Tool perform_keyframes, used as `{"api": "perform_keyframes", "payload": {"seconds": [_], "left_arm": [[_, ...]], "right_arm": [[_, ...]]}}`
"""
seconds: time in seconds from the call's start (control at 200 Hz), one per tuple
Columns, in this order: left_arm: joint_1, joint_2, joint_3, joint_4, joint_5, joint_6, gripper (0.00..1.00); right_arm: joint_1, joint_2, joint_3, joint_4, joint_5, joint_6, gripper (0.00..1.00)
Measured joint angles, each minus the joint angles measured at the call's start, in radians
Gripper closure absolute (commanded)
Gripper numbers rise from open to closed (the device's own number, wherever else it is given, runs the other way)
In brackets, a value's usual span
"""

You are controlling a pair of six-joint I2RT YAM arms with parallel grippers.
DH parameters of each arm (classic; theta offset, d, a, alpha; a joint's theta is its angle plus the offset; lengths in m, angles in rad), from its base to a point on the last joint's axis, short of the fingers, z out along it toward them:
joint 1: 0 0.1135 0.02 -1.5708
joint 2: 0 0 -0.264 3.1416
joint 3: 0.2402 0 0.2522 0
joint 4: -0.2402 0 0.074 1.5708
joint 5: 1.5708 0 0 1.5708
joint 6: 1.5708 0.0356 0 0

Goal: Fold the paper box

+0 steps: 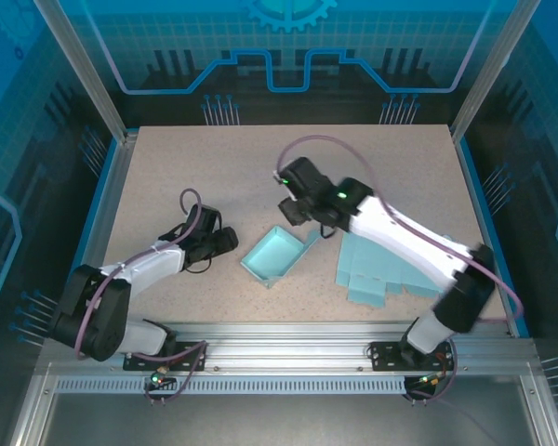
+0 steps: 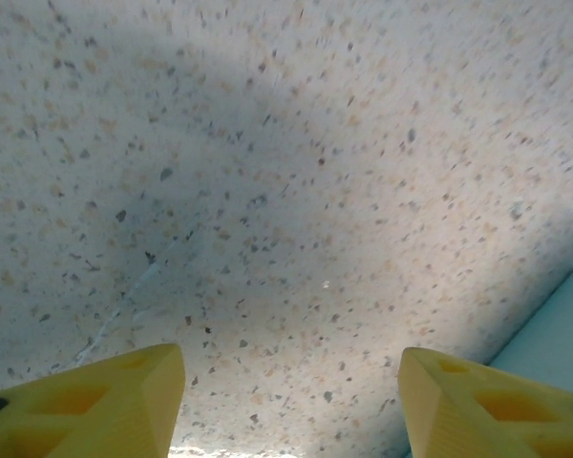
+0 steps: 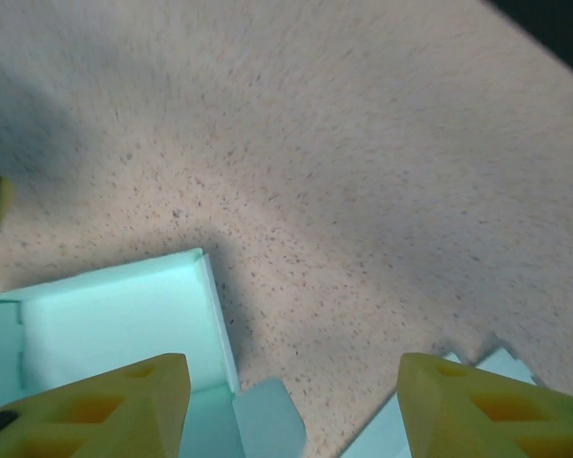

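Both left fingers (image 2: 95, 401), right fingers (image 3: 105, 401) spread, empty; paper box (image 1: 275, 256) axis near-left to far-right.

The far half of the counter (image 1: 214, 158) and its left side lie bare for me to sweep through, while the open teal box (image 1: 277, 255) sits mid-counter and a spread of flat teal blanks (image 1: 367, 269) blocks my near right.

We see the box (image 1: 277, 256) in the middle of the desk (image 1: 167, 167), with flat sheets (image 1: 372, 269) just right of it. The left gripper (image 1: 225, 242) is just left of the box, and the right gripper (image 1: 293, 212) is above its far edge.
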Motion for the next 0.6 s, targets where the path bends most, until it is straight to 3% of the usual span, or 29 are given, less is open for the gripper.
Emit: {"api": "perform_keyframes", "payload": {"seconds": [0.255,0.385,0.6], "left_arm": [[-0.058,0.062,-0.01,-0.007,0.008,0.006,0.48],[-0.088,0.074,-0.01,-0.004,-0.016,0.005,0.48],[-0.149,0.088,-0.01,0.009,-0.088,-0.02,0.49]], "right_arm": [[-0.003,-0.412,-0.36,0.004,0.121,0.233,0.38],[-0.018,-0.467,-0.533,-0.008,0.106,0.335,0.38],[-0.028,-0.458,-0.8,0.125,-0.008,0.464,0.43]]}}
